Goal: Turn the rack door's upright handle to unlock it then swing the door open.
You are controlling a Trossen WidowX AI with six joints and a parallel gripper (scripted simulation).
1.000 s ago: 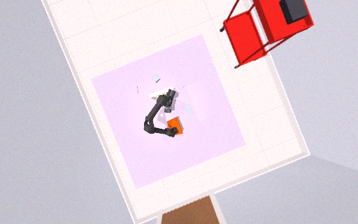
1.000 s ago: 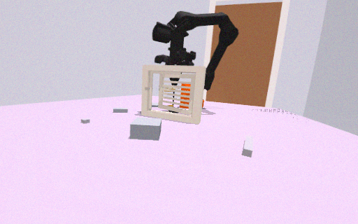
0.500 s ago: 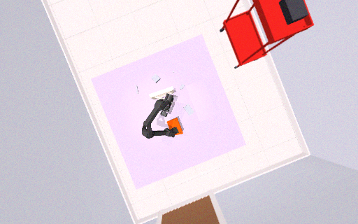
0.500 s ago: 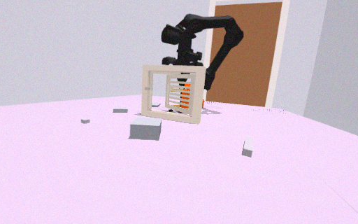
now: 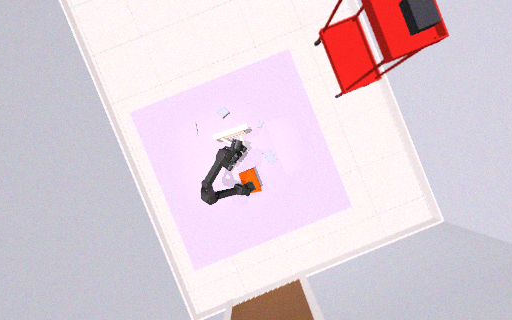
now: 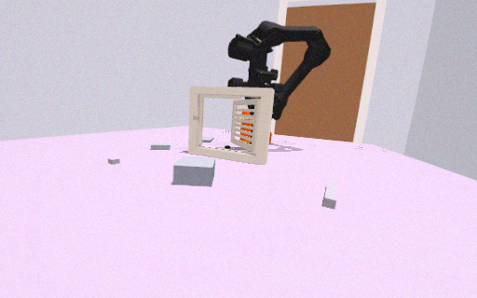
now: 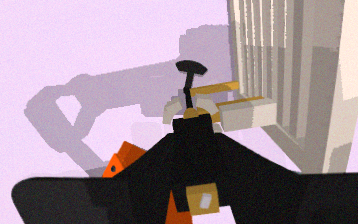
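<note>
The pale rack frame (image 5: 232, 132) (image 6: 195, 135) stands upright. Its slatted door (image 6: 235, 123) (image 7: 292, 45) is swung well out of the frame on the arm's side, hinged at the right in the exterior view; it looks short of square to the frame. My gripper (image 7: 194, 139) is at the door's free side, pointing down, shut on the handle. The handle is mostly hidden by the fingers and gripper body. A pale block (image 7: 247, 115) sticks out from the door beside the fingers. How far the handle is turned is hard to see.
An orange block (image 5: 249, 176) (image 7: 125, 157) lies by the arm's base. In front of the frame in the exterior view are a large grey block (image 5: 223, 112) (image 6: 194, 172) and a narrow one (image 6: 329, 197). A flat grey block (image 5: 269, 156) lies on the arm's side. A red cart (image 5: 349, 55) stands farther off.
</note>
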